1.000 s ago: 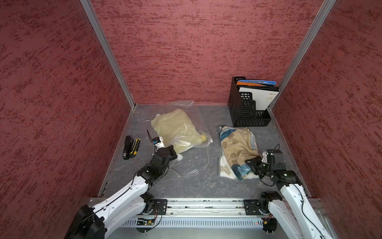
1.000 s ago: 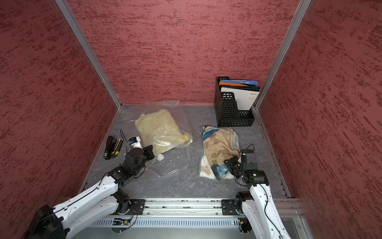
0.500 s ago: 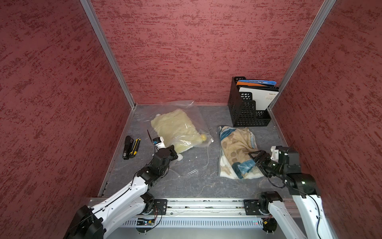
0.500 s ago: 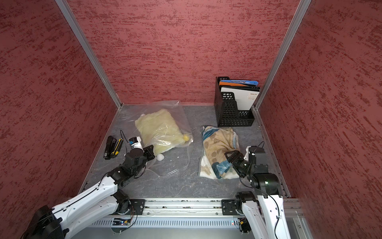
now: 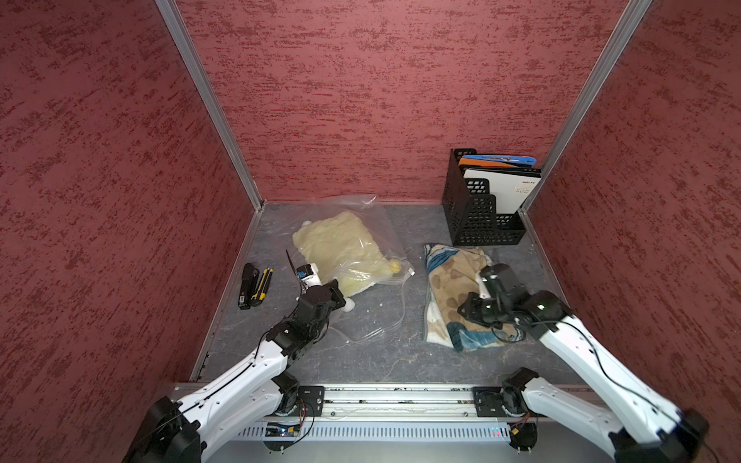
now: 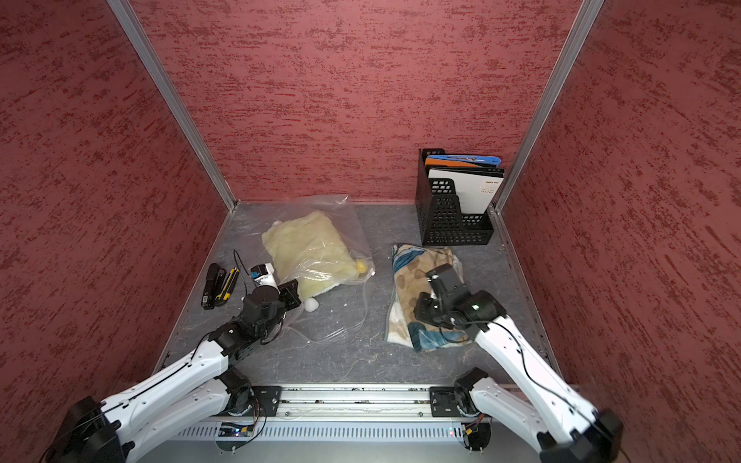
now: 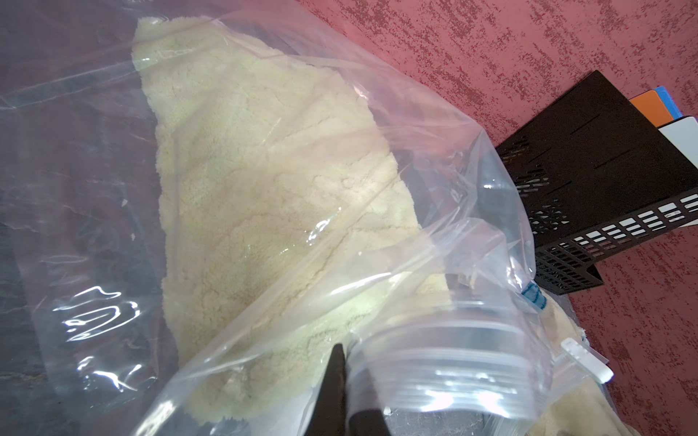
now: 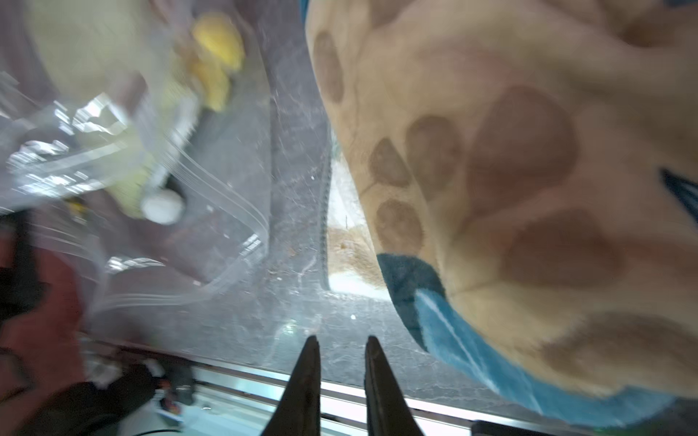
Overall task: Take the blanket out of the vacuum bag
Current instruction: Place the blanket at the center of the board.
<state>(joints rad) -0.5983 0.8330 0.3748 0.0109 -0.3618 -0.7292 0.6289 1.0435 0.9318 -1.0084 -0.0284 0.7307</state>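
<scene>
The left gripper (image 5: 335, 290) has its jaws clenched on the zip-seal edge (image 7: 453, 362) of the vacuum bag (image 5: 385, 224), which spreads from them toward 12 o'clock on the counter (image 5: 361, 360), cream blanket (image 5: 341, 248) inside. The right gripper (image 8: 342, 341), jaws slightly parted and empty, hovers over a paw-print blanket (image 5: 449, 288) at the bag's 3 o'clock.

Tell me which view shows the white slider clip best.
Left wrist view: the slider clip is close and sharp by the zip strip of the vacuum bag. In both top views it is a tiny speck at the bag's edge. Right wrist view: too blurred to tell.
</scene>
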